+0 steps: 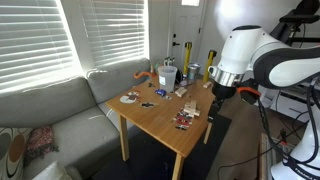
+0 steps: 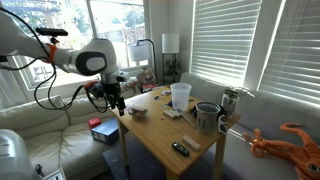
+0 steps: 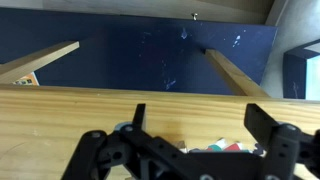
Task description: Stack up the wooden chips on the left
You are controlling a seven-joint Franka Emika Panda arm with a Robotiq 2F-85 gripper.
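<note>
A: Looking at the tool [image 1: 218,93], how is it standing?

B: It is hanging at the edge of the table [image 1: 150,122], on the arm's side, with its jaws spread wide and gripping nothing. In the wrist view both dark fingers [image 3: 138,118] are reaching out over the pale wood, with bare tabletop showing between them.

A: And where are the wooden chips lying?

B: The wooden chips [image 1: 181,92] are lying on the table, some in a small pile near the tool and others close to the white cup [image 1: 167,75]. They are showing as pale tan blocks, and those in the pile are touching one another.

A: What else is sitting on the table?

B: A round white plate with a red-and-dark design [image 1: 130,98] is sitting toward the sofa [image 1: 60,115]. A dark-and-red cluster of small items [image 1: 185,121] is lying near the corner closest to that camera. In an exterior view a metal mug [image 2: 207,117] is standing upright near the cup. In the wrist view some small colourful pieces are peeking out low between the fingers, partly hidden by the tool's body, too blurred for naming.

A: Is anything showing around the table?

B: An orange toy [image 2: 295,140] is lying beyond the table's end, closed blinds [image 1: 40,45] are covering the windows behind the sofa, and a dark blue rug [image 3: 160,55] is showing past the table edge in the wrist view.
</note>
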